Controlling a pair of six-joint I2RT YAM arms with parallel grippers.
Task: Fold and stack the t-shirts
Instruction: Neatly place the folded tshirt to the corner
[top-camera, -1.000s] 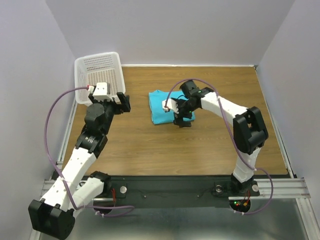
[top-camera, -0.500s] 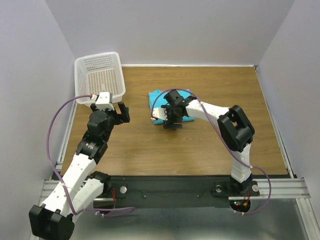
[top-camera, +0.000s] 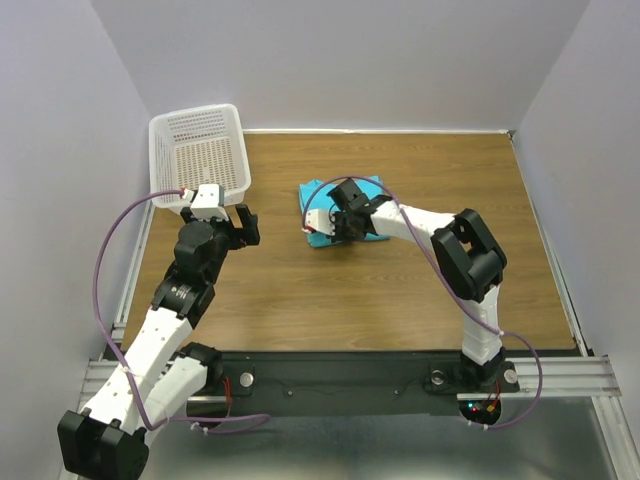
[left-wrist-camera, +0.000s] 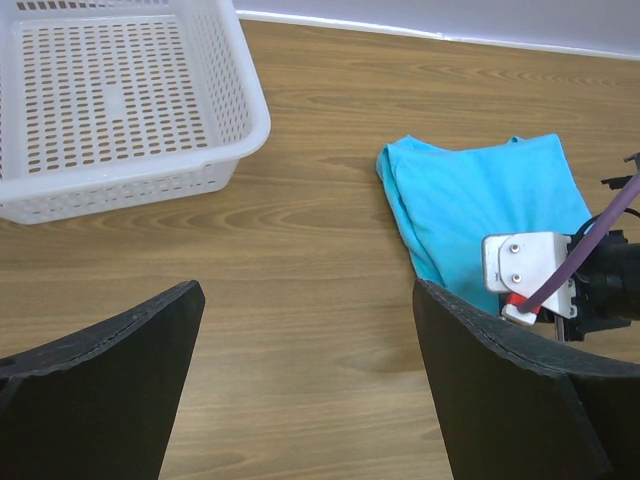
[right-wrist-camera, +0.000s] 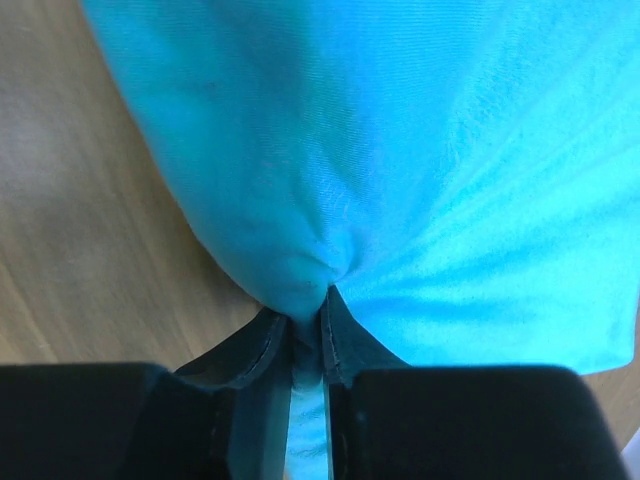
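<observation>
A white mesh basket (top-camera: 205, 160) sits well left of the folded t-shirt (top-camera: 315, 200).

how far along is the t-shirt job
Done: the turquoise t-shirt looks folded into a compact rectangle on the table. In hand: the right gripper pinches its edge. Remaining: only one shirt shows, so no stack yet; the left gripper hangs open near the white basket.

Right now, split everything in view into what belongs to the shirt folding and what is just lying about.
Job:
turquoise t-shirt, folded on the table
right gripper, shut on a pinch of its cloth
left gripper, open, holding nothing

Lying about:
white mesh basket, far left, apart from the shirt
</observation>
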